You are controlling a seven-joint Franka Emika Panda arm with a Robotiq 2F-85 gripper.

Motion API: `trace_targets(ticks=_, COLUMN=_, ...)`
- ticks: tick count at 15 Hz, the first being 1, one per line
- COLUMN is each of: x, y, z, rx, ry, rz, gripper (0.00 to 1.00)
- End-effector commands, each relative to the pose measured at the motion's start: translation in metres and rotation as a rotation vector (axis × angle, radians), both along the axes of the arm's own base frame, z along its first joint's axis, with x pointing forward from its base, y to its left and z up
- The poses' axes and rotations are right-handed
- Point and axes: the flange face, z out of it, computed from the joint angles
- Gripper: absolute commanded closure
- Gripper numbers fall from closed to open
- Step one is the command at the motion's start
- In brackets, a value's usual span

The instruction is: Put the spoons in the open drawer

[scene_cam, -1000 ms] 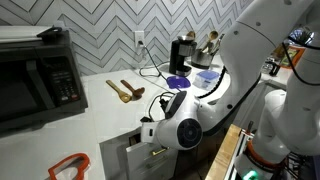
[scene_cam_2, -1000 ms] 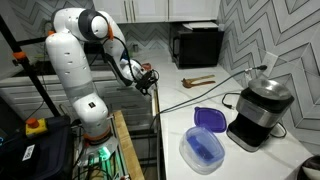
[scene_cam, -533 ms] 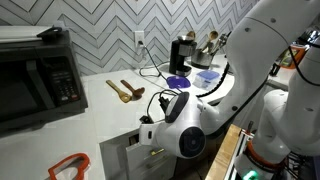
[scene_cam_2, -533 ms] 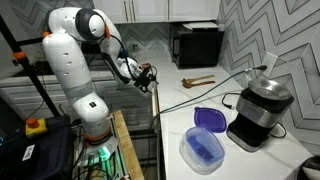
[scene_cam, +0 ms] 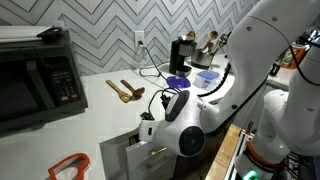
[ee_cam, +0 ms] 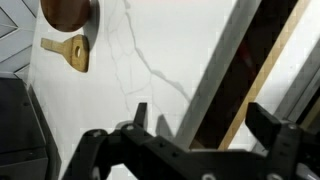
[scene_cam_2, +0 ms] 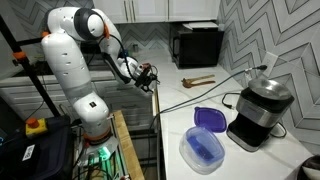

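White marble-look counter (scene_cam: 100, 110) under chevron tile holds two wooden spoons (scene_cam: 125, 92) near the microwave (scene_cam: 35, 75), well apart from the gripper (ee_cam: 195, 140), which hangs wide and empty above the open drawer (scene_cam: 140, 152), presumably between spoon trips.

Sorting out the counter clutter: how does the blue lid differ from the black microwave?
The blue lid is small, flat and translucent blue; the black microwave is a big, opaque, boxy appliance. The lid lies beside the clear container at the counter's near end in an exterior view, the microwave at the far end. Both rest on the white counter.
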Motion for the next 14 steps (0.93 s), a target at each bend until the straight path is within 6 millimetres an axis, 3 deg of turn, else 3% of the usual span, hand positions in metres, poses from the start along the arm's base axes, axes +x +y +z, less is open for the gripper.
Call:
trace_targets(ticks=1, x=-0.01, y=0.004, z=0.023, rx=0.064, ry=-0.034, rz=-0.004, gripper=0.0)
trace_targets(ticks=6, x=-0.012, y=0.003, z=0.07, rx=0.27, ry=0.026, rz=-0.163, gripper=0.0)
trace_targets(ticks=14, x=-0.004, y=-0.018, z=0.135, rx=0.636, ry=0.177, rz=-0.483, gripper=0.0)
